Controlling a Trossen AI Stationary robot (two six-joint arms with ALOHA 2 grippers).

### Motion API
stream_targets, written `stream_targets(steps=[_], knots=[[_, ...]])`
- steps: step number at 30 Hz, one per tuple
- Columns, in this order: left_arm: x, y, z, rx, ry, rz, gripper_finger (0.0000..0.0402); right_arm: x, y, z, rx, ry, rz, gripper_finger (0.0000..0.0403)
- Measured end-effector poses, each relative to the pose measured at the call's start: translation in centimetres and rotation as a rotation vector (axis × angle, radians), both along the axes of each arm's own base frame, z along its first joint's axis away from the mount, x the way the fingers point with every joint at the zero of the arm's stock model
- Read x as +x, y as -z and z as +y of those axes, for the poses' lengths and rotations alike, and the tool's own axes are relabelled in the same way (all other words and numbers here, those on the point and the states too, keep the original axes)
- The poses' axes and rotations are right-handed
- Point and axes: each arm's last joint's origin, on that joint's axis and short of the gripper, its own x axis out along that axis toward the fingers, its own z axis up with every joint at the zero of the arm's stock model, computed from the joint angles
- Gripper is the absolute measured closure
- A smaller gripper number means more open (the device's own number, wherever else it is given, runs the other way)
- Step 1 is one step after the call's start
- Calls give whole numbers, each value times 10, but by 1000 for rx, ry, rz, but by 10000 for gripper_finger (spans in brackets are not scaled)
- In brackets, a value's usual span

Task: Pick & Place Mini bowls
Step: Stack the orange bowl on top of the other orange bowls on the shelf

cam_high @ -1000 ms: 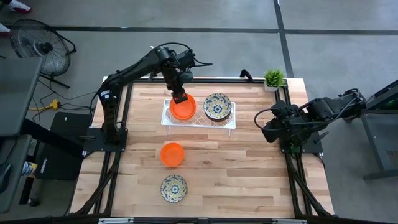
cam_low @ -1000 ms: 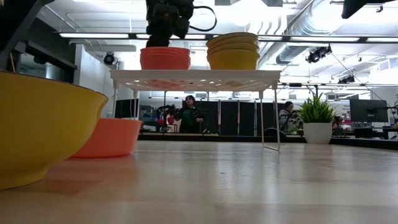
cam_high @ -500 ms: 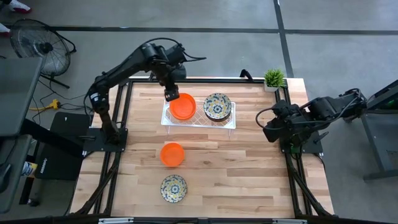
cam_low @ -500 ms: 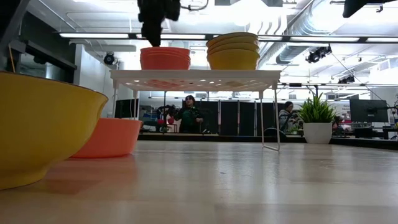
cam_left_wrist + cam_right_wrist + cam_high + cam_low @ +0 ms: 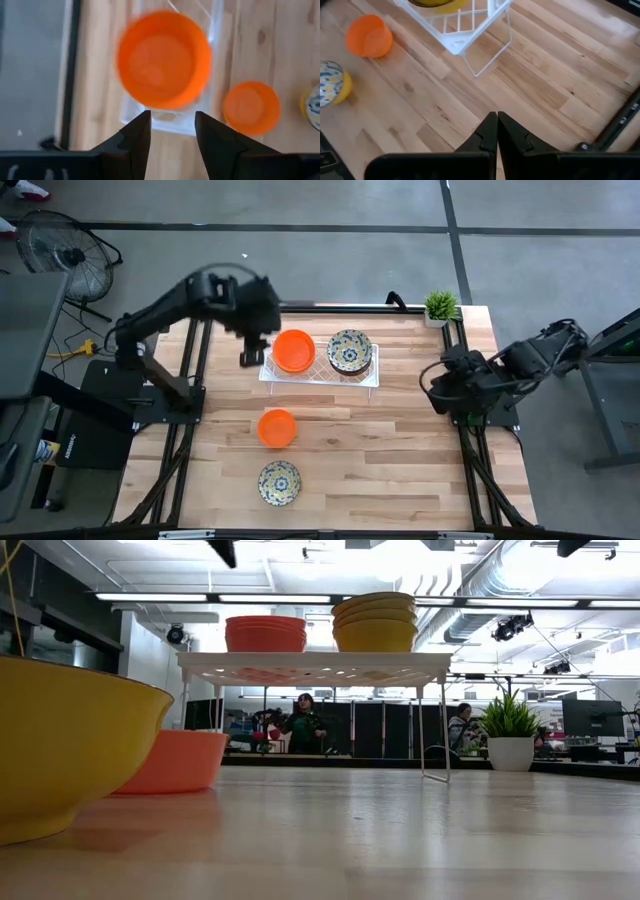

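Left gripper [image 5: 250, 357] released, empty, left of tray [image 5: 320, 372], orange stack [image 5: 294, 351] and floral stack [image 5: 349, 351] on tray, orange bowl [image 5: 277, 428], floral bowl [image 5: 279, 482] nearer, plant [image 5: 439, 307] far right, right gripper [image 5: 496, 131] clenched, right edge.

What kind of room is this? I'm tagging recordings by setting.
Probably an open lab or workshop: exposed ceiling ducts and strip lights overhead, monitors behind the table, and a floor fan on bare concrete.

Left tool [image 5: 250, 356] now off the orange stack [image 5: 294, 351], beside the tray [image 5: 368, 377].
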Motion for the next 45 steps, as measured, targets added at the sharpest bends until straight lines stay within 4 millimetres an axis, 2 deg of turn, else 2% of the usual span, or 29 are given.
stream_targets(steps=[7, 9, 13, 18, 23, 32, 39, 45], knots=[[-18, 28, -56, -28, -74, 72, 253, -7, -1, 15, 3, -23, -67, 403], [-17, 41, -72, -37, -114, 82, 253, -9, -1, 18, 3, -30, -81, 403], [-29, 65, -99, -75, -174, 78, 253, -12, -1, 23, 1, -44, -102, 403], [-29, 102, -125, -156, -253, 57, 253, -14, -1, 26, 6, -50, -111, 403], [-26, 143, -129, -236, -375, 106, 253, -13, -1, 26, 8, -50, -109, 403], [-28, 192, -132, -330, -408, 102, 253, -16, -1, 24, 4, -46, -91, 403], [-35, 204, -128, -323, -577, 95, 253, -26, -6, 14, 46, -28, -134, 403], [-25, 210, -131, -353, -619, 84, 253, -38, -12, -3, 78, 20, -191, 403]])
